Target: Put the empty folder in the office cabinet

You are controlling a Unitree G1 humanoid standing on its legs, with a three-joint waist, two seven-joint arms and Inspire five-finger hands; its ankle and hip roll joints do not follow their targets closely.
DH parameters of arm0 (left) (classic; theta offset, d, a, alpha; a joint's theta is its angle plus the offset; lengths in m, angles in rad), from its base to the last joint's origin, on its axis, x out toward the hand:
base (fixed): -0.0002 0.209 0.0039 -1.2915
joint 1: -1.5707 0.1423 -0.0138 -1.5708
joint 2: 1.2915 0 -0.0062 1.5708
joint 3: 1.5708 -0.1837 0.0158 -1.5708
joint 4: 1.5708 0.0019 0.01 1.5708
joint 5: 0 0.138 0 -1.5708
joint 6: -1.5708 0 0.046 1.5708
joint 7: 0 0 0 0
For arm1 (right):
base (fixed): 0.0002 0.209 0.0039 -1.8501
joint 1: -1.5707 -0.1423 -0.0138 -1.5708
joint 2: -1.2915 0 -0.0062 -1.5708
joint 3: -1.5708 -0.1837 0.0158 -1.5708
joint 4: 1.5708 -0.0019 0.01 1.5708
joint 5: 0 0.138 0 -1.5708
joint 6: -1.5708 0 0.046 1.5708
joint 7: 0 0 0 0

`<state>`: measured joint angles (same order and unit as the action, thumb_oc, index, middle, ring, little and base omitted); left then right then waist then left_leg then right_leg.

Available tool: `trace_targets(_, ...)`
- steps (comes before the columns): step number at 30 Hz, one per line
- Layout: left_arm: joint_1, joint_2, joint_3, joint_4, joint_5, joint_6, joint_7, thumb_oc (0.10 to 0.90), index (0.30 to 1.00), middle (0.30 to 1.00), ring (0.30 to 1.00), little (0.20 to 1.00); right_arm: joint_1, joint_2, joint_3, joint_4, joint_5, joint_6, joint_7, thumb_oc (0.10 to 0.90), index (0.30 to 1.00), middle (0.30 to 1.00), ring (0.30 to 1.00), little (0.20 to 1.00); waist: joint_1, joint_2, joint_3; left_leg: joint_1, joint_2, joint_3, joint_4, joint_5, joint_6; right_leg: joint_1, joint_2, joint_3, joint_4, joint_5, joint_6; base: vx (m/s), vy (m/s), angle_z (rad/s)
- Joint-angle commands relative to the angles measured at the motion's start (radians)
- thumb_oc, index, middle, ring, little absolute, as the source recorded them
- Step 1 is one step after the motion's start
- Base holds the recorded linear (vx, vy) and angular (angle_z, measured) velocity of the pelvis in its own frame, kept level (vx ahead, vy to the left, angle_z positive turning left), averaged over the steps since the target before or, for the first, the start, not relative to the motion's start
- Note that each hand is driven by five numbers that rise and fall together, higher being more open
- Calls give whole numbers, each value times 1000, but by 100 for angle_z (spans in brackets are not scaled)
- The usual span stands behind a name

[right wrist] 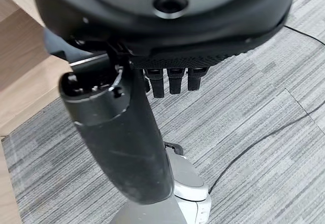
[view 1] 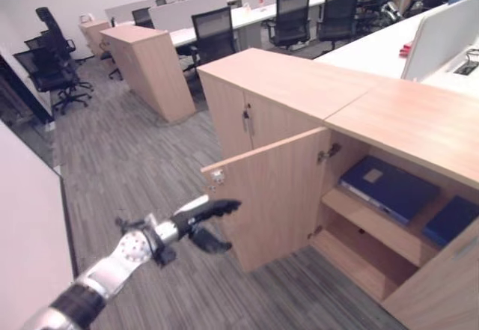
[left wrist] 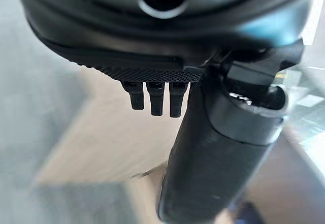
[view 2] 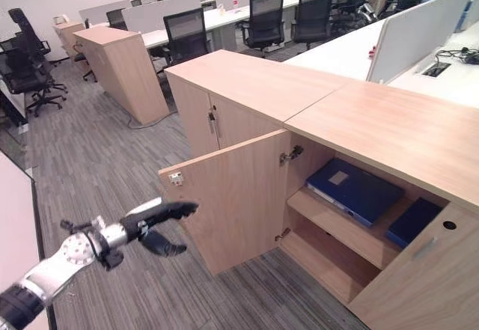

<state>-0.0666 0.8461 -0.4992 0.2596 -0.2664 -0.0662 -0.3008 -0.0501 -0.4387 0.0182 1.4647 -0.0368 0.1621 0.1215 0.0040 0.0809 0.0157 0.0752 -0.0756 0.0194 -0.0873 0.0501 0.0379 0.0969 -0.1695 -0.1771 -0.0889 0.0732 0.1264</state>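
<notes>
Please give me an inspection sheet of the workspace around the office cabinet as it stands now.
Surface: grey carpet floor.
Job's things: office cabinet with door swung open; blue folder flat on the upper shelf, a second blue folder beside it.
Clutter: nothing seen.
Robot hands: left robot hand open, beside the door's outer edge, holding nothing; right robot hand over carpet, fingers straight, holding nothing.
Cables: thin black cable on the carpet.
Surroundings: desks with office chairs, another wooden cabinet.

blue folder (view 2: 355,189) lying flat on upper shelf of open wooden cabinet (view 2: 247,83)
</notes>
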Motion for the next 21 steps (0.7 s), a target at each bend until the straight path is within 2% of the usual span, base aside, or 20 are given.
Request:
trace_targets(1, -75, -57, 176, 108, 4, 5, 57, 800, 900, 900, 900, 900, -39, -61, 21, 77, -14, 1, -16, 800, 900, 900, 900, 900, 25, -40, -25, 12, -49, -37, 0, -127, 17, -34, -60, -48, 73, -34, 95, 2, 10, 5)
trace_targets(2, -51, -93, 234, 163, 31, 18, 83, 800, 900, 900, 900, 900, -34, -71, 4, 75, -9, 2, -14, 800, 900, 900, 900, 900, 30, -43, -23, 13, -50, -45, 0, -125, 18, -31, -61, -53, 76, -37, 93, 2, 8, 6)
trace_targets(4, -42, -107, 262, 180, 26, 24, 91, 800, 900, 900, 900, 900, -34, -78, -3, 72, -7, 3, -14, 800, 900, 900, 900, 900, 32, -45, -23, 14, -51, -48, 0, -125, 18, -31, -61, -55, 77, -37, 92, 5, 11, 9)
trace_targets(6, 1, -143, 332, 183, -8, 34, 116, 800, 900, 900, 900, 900, 0, -37, -2, 53, -7, 0, -27, 800, 900, 900, 900, 900, 26, -44, -22, 14, -52, -46, 0, -125, 19, -32, -61, -52, 77, -35, 91, -2, 22, 20)
trace_targets(11, 47, -207, 450, 186, -44, 40, 161, 800, 900, 900, 900, 900, 20, -17, -10, 51, -18, 4, -24, 800, 900, 900, 900, 900, 25, -48, -20, 12, -51, -39, 0, -124, 18, -36, -58, -46, 77, -33, 88, -2, 5, 3)
trace_targets(14, 33, -220, 482, 226, 15, 48, 200, 800, 900, 900, 900, 900, 18, -2, 7, 8, -9, -6, -3, 800, 900, 900, 900, 900, 19, -62, -29, 11, -49, -36, 0, -124, 16, -41, -55, -33, 78, -32, 84, 8, -2, -3)
trace_targets(21, -97, -259, 462, 289, 61, 50, 261, 800, 900, 900, 900, 900, 34, 12, 17, 12, -9, -7, -26, 800, 900, 900, 900, 900, 0, -73, -35, 10, -46, -26, 0, -126, 18, -50, -52, -15, 81, -32, 83, 10, 2, -10)
